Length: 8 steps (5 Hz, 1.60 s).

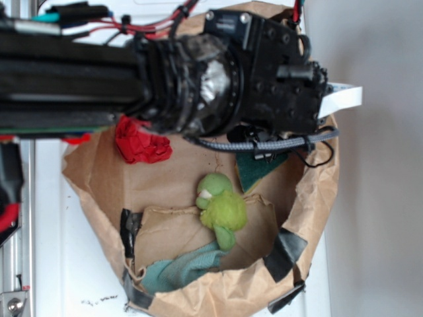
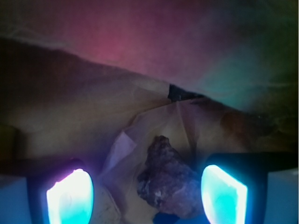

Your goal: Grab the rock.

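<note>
The rock [image 2: 168,179] is a lumpy dark stone lying on crumpled brown paper, seen in the wrist view between my two glowing fingers [image 2: 70,198]. It sits nearer the right finger, with a clear gap to the left one. My gripper [image 2: 147,196] is open around the rock and neither pad touches it. In the exterior view the black arm and wrist [image 1: 264,72] reach over the brown paper bag [image 1: 317,198]; the rock and the fingertips are hidden beneath them.
The paper bag's walls rise around the gripper. Inside it lie a red wrinkly ball [image 1: 140,142], a fuzzy green plush toy [image 1: 221,208], a teal cloth [image 1: 188,267] and a dark green patch [image 1: 258,168]. Black tape [image 1: 287,254] marks the bag's rim.
</note>
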{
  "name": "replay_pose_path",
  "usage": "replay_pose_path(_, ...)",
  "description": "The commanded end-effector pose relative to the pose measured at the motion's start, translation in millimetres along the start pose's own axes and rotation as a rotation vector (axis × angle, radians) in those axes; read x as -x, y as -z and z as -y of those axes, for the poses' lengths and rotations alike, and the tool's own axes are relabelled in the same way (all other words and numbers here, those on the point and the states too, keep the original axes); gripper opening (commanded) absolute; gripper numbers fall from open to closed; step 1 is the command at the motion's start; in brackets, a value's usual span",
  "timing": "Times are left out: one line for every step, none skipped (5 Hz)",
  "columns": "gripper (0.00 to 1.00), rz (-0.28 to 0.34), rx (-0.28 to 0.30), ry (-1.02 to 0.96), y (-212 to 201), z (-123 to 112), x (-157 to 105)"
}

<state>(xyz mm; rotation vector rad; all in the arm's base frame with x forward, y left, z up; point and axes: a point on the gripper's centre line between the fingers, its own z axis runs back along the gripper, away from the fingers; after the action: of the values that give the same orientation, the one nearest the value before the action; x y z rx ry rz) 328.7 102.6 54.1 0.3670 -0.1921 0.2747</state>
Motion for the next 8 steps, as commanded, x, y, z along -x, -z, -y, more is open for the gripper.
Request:
replay_pose_path(1.0,0.065,-0.036,0.029,5,5,-1)
replay_pose_path(1.0,0.06,-0.058,0.069,13,7,6)
replay_pose_path(1.0,0.068,-0.074,0.134,20,6,13)
replay_pose_path(1.0,0.091,-0.087,0.194,25,7,17)
replay_pose_path(1.0,0.099,-0.102,0.2,25,9,17)
replay_pose_path(1.0,0.104,-0.112,0.203,27,11,17)
replay_pose_path(1.0,0.112,-0.109,0.211,29,11,15)
replay_pose_path(1.0,0.08,-0.085,0.202,28,10,14)
